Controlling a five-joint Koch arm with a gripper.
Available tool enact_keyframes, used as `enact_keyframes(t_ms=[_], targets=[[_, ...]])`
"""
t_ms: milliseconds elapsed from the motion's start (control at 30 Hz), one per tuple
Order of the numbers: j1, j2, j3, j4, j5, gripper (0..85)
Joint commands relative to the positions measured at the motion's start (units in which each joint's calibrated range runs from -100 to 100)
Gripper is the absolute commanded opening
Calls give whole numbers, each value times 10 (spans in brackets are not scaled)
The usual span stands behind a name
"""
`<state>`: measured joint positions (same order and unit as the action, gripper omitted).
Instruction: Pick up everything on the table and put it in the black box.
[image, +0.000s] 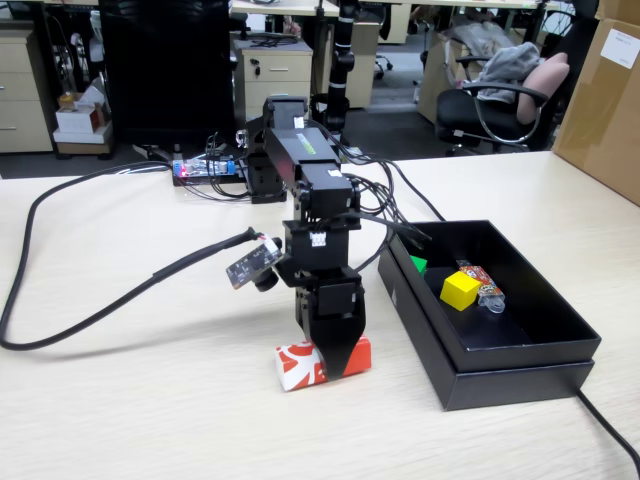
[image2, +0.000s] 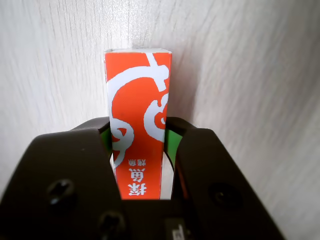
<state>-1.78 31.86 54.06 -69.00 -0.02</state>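
The red carton (image: 298, 367) with white swirl print lies on the beige table (image: 150, 420), left of the black box (image: 520, 378). My gripper (image: 335, 365) points straight down over the carton's middle. In the wrist view the carton (image2: 137, 85) runs up between the two black jaws of the gripper (image2: 138, 137), and the green pads press against both of its long sides. The carton appears to rest on the tabletop. Inside the box lie the yellow cube (image: 461, 289) and, behind it, the green cube (image: 417, 264).
A slim orange-patterned packet (image: 482, 283) lies in the box beside the yellow cube. Black cables (image: 90, 300) curve across the table at the left, and another cable (image: 610, 430) runs off near the box's right corner. A controller board (image: 205, 168) sits behind the arm.
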Motion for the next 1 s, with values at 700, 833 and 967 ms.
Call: enact_keyframes(t_ms=[700,833,967], targets=[[139,-498,-103,-40,40,12],[158,-419,-77,-26,49,12],[164,-329,-57,-19,54,13]])
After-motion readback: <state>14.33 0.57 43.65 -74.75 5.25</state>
